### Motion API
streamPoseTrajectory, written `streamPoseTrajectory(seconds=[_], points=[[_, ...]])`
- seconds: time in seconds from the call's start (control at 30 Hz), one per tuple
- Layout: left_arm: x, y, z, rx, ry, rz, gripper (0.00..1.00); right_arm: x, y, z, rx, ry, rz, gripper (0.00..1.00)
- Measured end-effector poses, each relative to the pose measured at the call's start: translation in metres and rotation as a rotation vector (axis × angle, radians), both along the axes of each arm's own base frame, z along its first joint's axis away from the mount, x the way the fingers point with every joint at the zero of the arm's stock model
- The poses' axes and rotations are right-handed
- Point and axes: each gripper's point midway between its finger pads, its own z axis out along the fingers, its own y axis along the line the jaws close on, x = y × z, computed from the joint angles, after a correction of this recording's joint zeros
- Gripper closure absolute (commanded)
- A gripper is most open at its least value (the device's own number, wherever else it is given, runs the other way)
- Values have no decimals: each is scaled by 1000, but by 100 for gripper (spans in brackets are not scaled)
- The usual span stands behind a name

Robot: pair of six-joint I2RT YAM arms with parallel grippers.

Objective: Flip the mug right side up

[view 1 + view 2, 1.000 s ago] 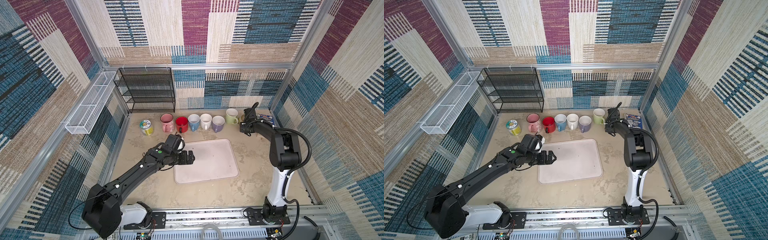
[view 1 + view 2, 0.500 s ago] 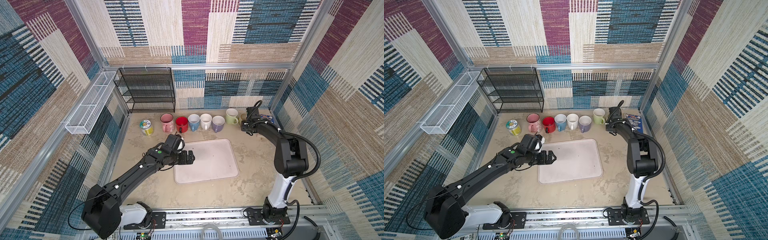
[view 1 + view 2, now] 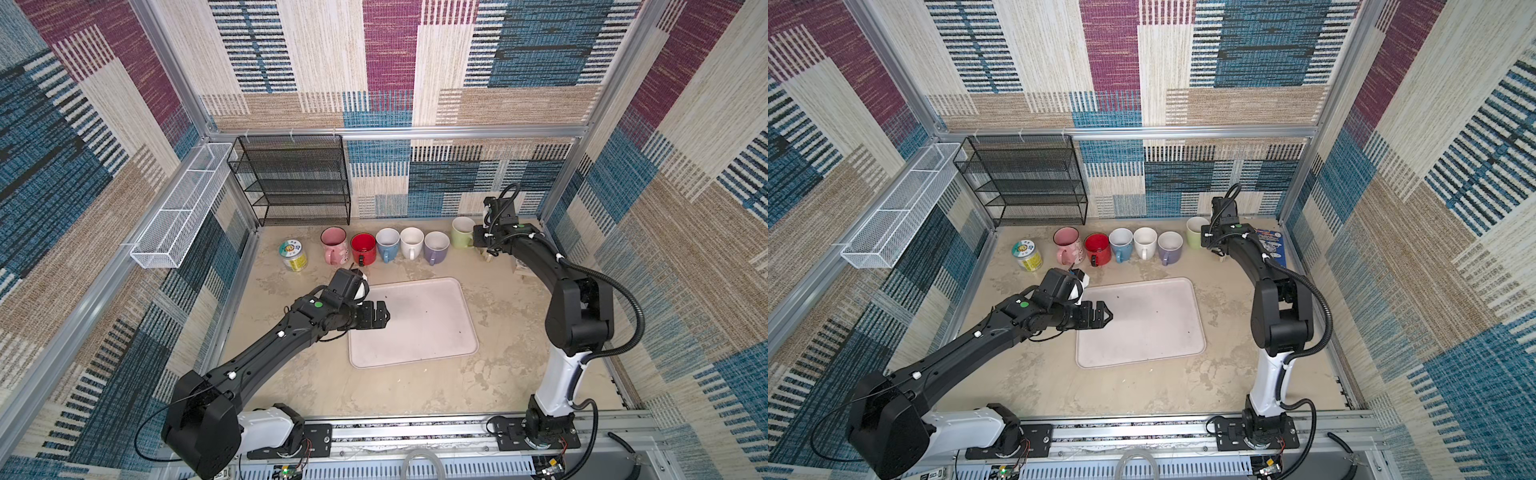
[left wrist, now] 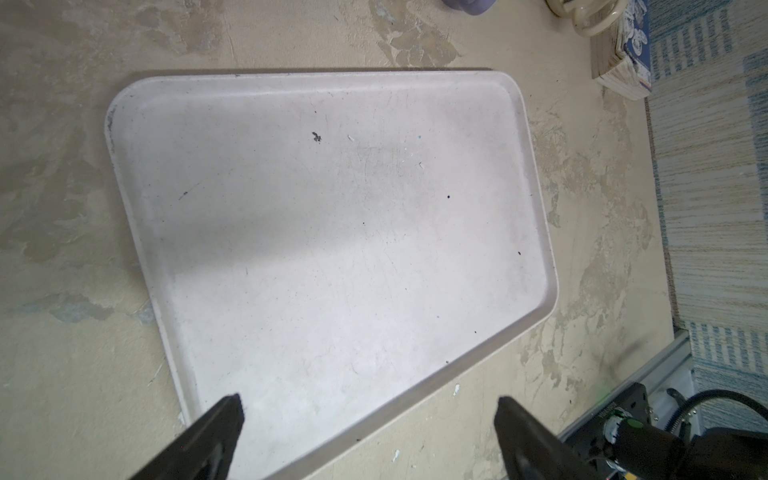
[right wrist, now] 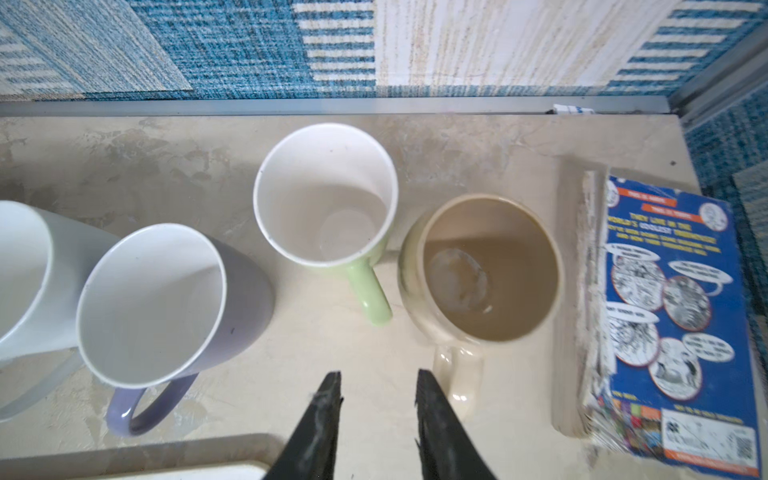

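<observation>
- Top views: six mugs in the back row, all mouth-up: pink mug [image 3: 333, 245], red mug [image 3: 363, 248], blue mug [image 3: 387, 244], white mug [image 3: 412, 242], purple mug [image 3: 436, 246], green mug [image 3: 462, 232].
- Also one jar [image 3: 293, 254], one tray [image 3: 419, 328], one black rack [image 3: 291, 183] and one white wire basket [image 3: 178, 216].
- The left gripper [image 3: 382, 316] hangs over the tray's left edge. The right arm covers the spot right of the green mug.
- Left wrist: tray bare. Left fingers spread wide, nothing between them.
- Right wrist: seventh mug, the cream mug [image 5: 478, 266], stands upright between the green mug and one book stack [image 5: 665, 316]. Its handle points toward the right gripper [image 5: 378, 374].
- Right fingers are a narrow gap apart, holding nothing, just beside that handle.
- Judgement: the task mug looks done; only the retreat is left.
- Risk: a sideways pull-out clips the cream handle, then the mug spins, tips, or knocks the green mug.
- Risk: the green mug's handle is also near the fingers, so a forward drift catches it.
- Safer bet: lift straight up first.
</observation>
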Motion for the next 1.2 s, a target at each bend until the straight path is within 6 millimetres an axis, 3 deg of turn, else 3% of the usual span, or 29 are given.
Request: streamPoseTrajectory(seconds=[0.23, 0.73, 1.2], points=[[0, 0, -2, 4, 3, -2, 0, 10, 1, -28, -11, 49, 9, 60], [2, -1, -9, 19, 22, -7, 0, 25, 4, -49, -18, 70, 26, 60], [2, -1, -9, 20, 19, -8, 0, 26, 9, -59, -1, 87, 41, 74]])
